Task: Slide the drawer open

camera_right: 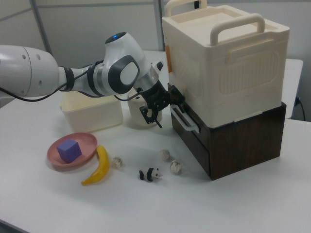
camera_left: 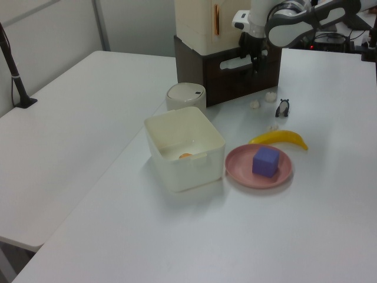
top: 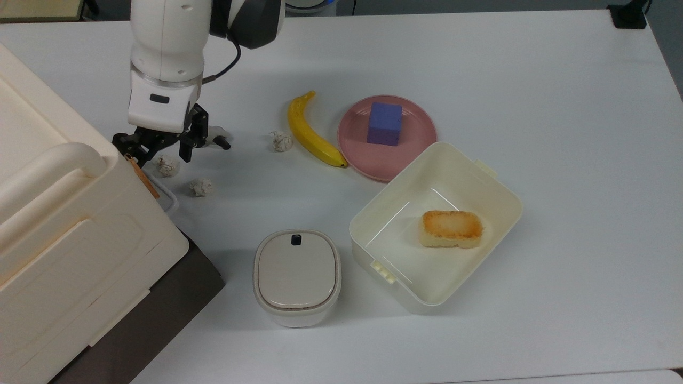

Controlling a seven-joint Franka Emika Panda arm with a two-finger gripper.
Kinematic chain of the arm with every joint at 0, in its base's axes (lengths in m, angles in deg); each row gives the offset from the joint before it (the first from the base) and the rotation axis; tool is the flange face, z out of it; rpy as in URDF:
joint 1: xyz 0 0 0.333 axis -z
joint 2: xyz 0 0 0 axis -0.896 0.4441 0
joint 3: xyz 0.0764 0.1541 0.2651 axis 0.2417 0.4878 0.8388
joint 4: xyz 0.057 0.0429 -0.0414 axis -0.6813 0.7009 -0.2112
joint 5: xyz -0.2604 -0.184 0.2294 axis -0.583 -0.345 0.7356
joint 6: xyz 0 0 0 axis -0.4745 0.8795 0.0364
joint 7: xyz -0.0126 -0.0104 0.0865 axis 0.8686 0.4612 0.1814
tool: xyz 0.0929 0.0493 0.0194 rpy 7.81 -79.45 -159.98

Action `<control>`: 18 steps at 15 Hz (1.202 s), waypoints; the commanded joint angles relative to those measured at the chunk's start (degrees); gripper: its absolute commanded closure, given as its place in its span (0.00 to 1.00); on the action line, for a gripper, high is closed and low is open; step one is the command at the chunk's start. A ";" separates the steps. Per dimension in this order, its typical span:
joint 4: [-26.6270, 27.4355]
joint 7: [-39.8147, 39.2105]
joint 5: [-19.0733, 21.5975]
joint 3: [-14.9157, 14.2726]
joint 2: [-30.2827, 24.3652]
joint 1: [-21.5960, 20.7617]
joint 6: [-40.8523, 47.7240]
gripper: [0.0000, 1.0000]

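The drawer has a dark brown front and sits in the dark base under a big cream bin. Its white loop handle runs along the top of the front. In the left view the drawer and handle face the table. My gripper is open, right at the handle's far end in the right view, its fingers just beside it. From the top view my gripper hovers just off the bin's corner, above the handle. The left view places my gripper against the drawer front.
A toy panda and paper balls lie close by the gripper. Further along are a banana, a pink plate with a blue cube, an open cream container holding bread, and a small lidded pot.
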 commanded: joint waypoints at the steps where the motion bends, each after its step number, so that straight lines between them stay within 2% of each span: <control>1: 0.88 3.92 -0.77 1.13 0.39 -0.47 -1.30 0.00; 6: 2.12 10.35 -0.69 3.33 -0.13 -0.47 -0.77 0.00; 10: 2.21 13.87 -0.42 3.33 -0.84 -0.73 -0.59 0.00; 12: 2.47 16.59 -0.42 4.47 -2.76 -0.91 3.95 0.00; 18: 2.47 18.26 -0.25 7.02 -5.83 -0.99 15.28 0.00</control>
